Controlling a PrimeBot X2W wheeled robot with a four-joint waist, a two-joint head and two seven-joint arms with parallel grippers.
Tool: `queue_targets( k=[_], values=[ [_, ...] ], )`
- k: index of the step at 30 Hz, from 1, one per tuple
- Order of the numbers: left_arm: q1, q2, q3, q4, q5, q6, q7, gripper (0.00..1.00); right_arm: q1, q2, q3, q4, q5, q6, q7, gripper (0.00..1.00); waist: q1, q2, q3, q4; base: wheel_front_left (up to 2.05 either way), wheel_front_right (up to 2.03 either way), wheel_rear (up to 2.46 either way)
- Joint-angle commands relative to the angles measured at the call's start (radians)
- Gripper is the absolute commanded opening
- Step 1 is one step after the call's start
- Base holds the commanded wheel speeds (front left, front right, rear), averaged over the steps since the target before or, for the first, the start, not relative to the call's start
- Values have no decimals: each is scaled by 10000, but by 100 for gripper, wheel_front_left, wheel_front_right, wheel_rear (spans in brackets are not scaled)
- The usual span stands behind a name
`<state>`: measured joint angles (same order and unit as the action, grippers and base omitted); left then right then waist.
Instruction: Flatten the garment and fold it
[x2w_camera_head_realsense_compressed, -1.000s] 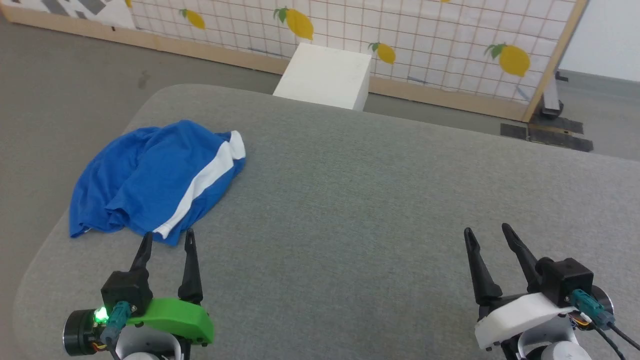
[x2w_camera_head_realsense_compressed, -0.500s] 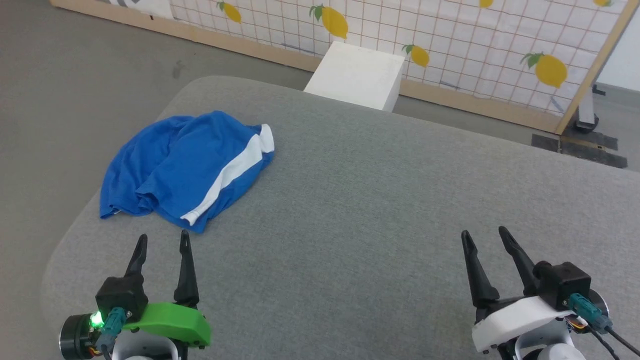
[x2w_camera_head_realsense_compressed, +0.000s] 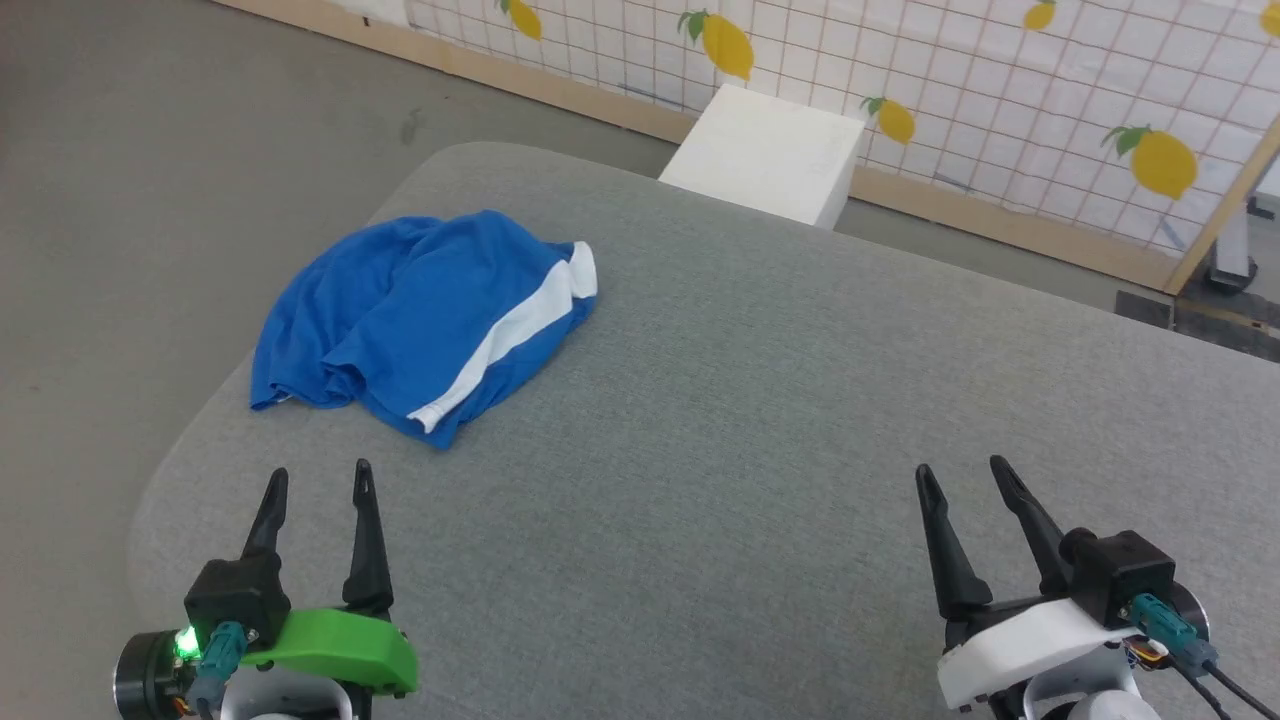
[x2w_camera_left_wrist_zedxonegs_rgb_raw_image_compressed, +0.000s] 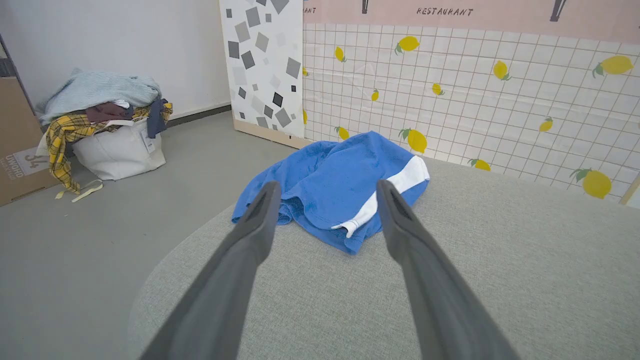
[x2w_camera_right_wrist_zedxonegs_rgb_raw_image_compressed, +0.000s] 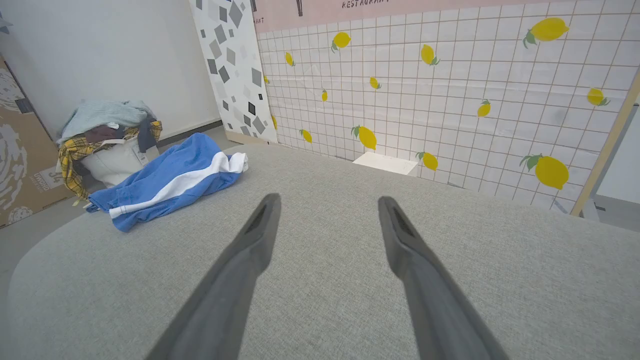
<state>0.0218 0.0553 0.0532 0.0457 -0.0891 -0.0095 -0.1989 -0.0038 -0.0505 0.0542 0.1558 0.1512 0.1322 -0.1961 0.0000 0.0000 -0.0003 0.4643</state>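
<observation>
A grey fabric-covered table (x2w_camera_head_realsense_compressed: 760, 420) stands on a grey floor, before a lemon-print panel (x2w_camera_head_realsense_compressed: 1000, 90) headed "RESTAURANT" (x2w_camera_left_wrist_zedxonegs_rgb_raw_image_compressed: 444, 11). The crumpled blue garment (x2w_camera_head_realsense_compressed: 400, 310) lies near the table's far left corner. The left gripper (x2w_camera_head_realsense_compressed: 320, 470) and right gripper (x2w_camera_head_realsense_compressed: 960, 466) hover at the near edge, fingers apart, empty.
</observation>
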Motion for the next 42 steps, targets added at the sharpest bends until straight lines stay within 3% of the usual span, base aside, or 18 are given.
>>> queue_targets(
  k=[1, 26, 37, 42],
  values=[
    [183, -41, 47, 11, -16, -23, -113, 100, 104, 3, 28, 73, 66, -12, -145, 100, 0, 0, -9, 111, 0, 0, 0],
    [235, -51, 105, 189, -179, 4, -628, 100, 89, 3, 158, 547, 127, -15, -657, 100, 0, 0, 73, 1121, 0, 0, 0],
    [247, -51, 28, 281, -69, -36, -628, 100, 111, 3, 42, 601, 97, -15, -657, 100, 0, 0, 12, 1057, 0, 0, 0],
    [-223, 23, -160, 558, -60, -450, -628, 100, 103, 3, 21, 606, 92, -15, -657, 100, 0, 0, 36, 1025, 0, 0, 0]
  ],
)
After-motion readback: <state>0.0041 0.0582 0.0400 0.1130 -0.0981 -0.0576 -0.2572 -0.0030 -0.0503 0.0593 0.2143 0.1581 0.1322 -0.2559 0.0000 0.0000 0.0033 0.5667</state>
